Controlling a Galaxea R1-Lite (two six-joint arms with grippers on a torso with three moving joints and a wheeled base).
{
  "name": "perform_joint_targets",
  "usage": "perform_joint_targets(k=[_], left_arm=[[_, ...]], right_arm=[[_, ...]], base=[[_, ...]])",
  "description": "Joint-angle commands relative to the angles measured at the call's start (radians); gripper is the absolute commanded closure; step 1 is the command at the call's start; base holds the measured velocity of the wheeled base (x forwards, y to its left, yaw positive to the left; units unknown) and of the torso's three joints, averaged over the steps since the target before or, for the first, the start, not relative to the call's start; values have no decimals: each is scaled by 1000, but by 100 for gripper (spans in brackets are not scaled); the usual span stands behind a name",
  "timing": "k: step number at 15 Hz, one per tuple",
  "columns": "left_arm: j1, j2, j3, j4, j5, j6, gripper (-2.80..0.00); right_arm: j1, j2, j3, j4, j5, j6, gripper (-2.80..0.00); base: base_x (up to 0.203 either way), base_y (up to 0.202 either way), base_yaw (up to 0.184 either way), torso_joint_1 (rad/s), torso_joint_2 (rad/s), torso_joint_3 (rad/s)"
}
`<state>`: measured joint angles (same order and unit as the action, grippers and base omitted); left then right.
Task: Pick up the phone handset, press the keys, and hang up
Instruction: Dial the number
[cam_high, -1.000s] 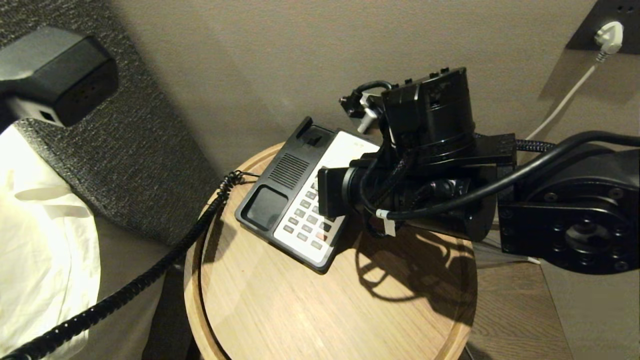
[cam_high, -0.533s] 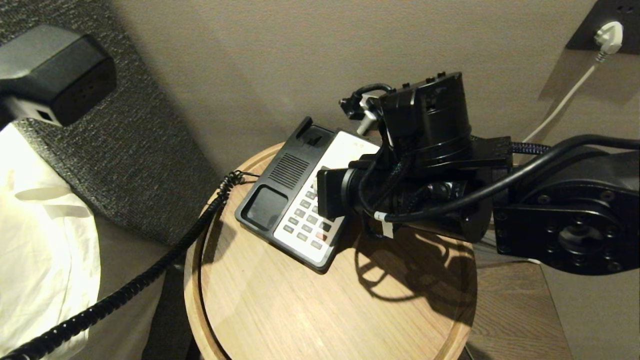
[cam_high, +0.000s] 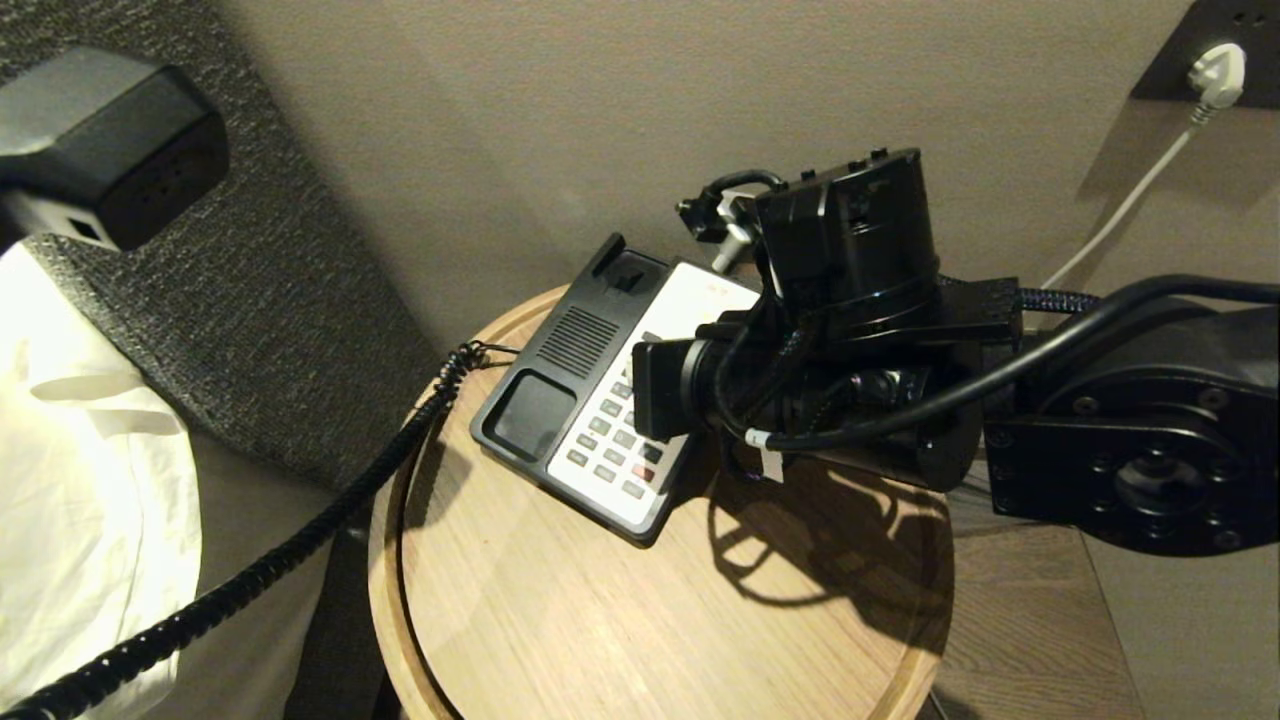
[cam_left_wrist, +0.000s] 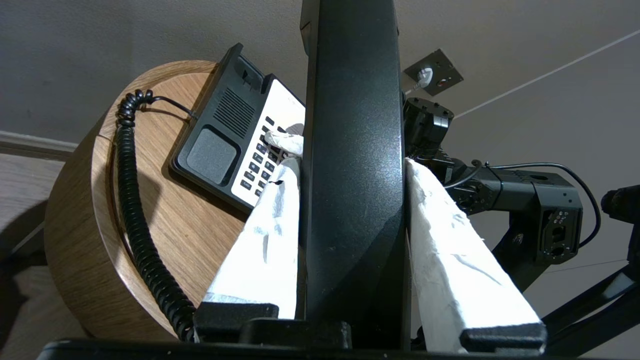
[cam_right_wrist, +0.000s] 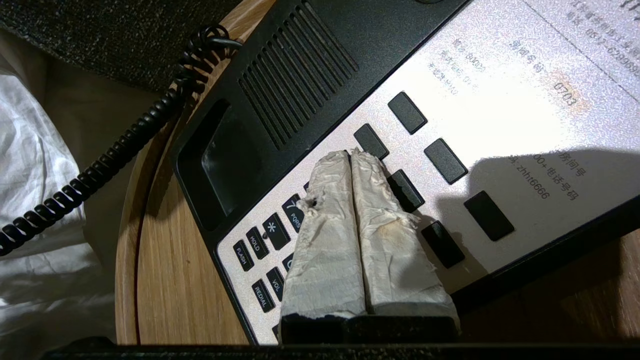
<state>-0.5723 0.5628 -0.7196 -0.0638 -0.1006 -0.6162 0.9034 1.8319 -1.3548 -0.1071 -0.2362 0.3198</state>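
Two taped fingers (cam_right_wrist: 350, 210) of the right gripper (cam_right_wrist: 350, 157) are pressed together with nothing between them, tips on the keypad of the phone base (cam_high: 560, 400). The phone handset (cam_left_wrist: 352, 150) is clamped upright in the left gripper (cam_left_wrist: 350, 165), well off to the left of the right gripper and above the table (cam_high: 560, 620). For hanging up, I judge the left gripper must carry the handset's long axis down along the empty cradle just beside those right fingertips.

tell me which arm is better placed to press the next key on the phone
Right. The right tool, shut, has its wrapped tips together on the keypad of the phone base. The left tool is clamped on the phone handset, lifted off the cradle, so it is occupied.
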Motion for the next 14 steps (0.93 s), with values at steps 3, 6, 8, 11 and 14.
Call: perform_joint_targets(k=[3,6,8,11,14], left_arm=[[0,0,11,-1,1,-4,0],[0,-1,11,-1,1,-4,0],[0,-2,12,-1,1,-4,0],[0,-11,17,0,-1,-4,0],[0,-11,19,-1,-1,-4,0]], right_arm=[[1,-35,-12,-2,-1,4,0],[0,-59,-11,-10,-6,5,0],[1,-83,6,1,-9,12,0],[0,-115,44,54,-27,22,0],[0,-123,66,58,-28,24,0]], base=[[0,0,0,0,0,0],[0,0,0,0,0,0],[0,0,0,0,0,0],[0,0,0,0,0,0],[0,0,0,0,0,0]])
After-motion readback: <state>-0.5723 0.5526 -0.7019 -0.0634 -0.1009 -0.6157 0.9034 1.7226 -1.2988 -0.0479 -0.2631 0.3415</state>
